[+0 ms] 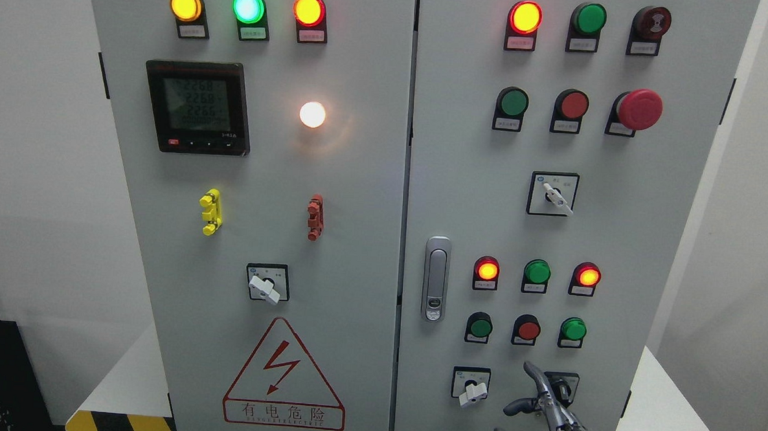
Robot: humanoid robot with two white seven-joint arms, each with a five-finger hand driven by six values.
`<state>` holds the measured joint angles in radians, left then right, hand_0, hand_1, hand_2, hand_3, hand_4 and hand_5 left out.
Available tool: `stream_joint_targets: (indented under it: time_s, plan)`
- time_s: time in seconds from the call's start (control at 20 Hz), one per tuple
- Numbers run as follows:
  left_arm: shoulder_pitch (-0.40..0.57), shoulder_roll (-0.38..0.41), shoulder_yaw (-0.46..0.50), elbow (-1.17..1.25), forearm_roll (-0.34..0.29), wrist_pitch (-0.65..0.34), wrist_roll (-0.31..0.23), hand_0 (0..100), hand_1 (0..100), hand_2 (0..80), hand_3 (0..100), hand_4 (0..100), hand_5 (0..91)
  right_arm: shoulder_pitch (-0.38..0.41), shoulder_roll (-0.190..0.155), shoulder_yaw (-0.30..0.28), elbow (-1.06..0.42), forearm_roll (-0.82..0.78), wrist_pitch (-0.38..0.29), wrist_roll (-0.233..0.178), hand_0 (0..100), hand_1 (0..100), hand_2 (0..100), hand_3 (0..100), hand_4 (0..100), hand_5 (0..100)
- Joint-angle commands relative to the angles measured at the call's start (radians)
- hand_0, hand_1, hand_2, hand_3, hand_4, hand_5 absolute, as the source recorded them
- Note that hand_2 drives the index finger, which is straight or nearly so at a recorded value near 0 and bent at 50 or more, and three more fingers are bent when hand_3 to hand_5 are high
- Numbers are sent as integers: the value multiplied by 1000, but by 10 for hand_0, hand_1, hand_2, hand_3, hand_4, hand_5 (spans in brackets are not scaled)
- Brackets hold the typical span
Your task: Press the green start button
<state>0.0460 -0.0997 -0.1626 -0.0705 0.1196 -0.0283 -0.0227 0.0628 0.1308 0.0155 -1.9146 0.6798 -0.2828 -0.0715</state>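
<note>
Nearest the camera, the right hand (544, 404) enters from the bottom edge right of centre, its grey fingers (536, 377) spread and loosely curved, holding nothing; one finger reaches up toward the lower right of the cabinet's right door (656, 208). Left hand is not in view. The hand sits just in front of a rotary selector (561, 385) at the bottom of that door, partly covering it, with a second selector switch (472, 386) to its left. Several green buttons show on this door, and the labels are too small to read, so which one is "start" cannot be confirmed. Closest candidate: the green button (573, 329) at the right end of the lowest button row, just above the raised finger. Another green button (481, 326) sits at the left of the same row, with a red button (528, 329) between them. Handling judgement: a rigid, panel-mounted push button, probably spring-loaded with short travel; nothing to grasp or lift. Contact should be a single fingertip on the centre of the round cap, pushed straight toward the door. Risk: an off-centre approach could slide onto the red neighbour. The red mushroom stop (640, 109) is far up the panel, well apart.
</note>
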Motion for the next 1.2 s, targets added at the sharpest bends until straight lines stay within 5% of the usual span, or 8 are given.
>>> stream_joint_targets:
  time_s: [0.0, 0.1, 0.25, 0.35, 0.5, 0.65, 1.15]
  plan:
    - [0, 0, 0, 0, 0, -1, 0, 120, 556, 0, 0, 0, 0, 71, -2, 43, -41, -207, -7, 12, 441, 258, 0, 274, 284, 139]
    - [0, 0, 0, 0, 0, -1, 0, 120, 556, 0, 0, 0, 0, 84, -2, 55, -49, -281, -7, 47, 350, 217, 0, 140, 143, 13]
    - [0, 0, 0, 0, 0, -1, 0, 120, 556, 0, 0, 0, 0, 95, -2, 64, -54, -362, -4, 90, 94, 179, 0, 57, 0, 0]
    - [0, 0, 0, 0, 0, -1, 0, 120, 556, 0, 0, 0, 0, 103, -4, 72, -53, -408, -3, 110, 19, 161, 0, 26, 0, 0]
    - [0, 0, 0, 0, 0, -1, 0, 120, 556, 0, 0, 0, 0, 106, -4, 72, -50, -479, -3, 114, 0, 110, 0, 0, 0, 0]
    - [0, 0, 0, 0, 0, -1, 0, 120, 556, 0, 0, 0, 0, 106, -4, 70, -50, -555, -1, 166, 0, 74, 0, 0, 0, 0]
    - [0, 0, 0, 0, 0, -1, 0, 120, 556, 0, 0, 0, 0, 97, -5, 72, -35, -609, 22, 171, 0, 39, 0, 0, 0, 0]
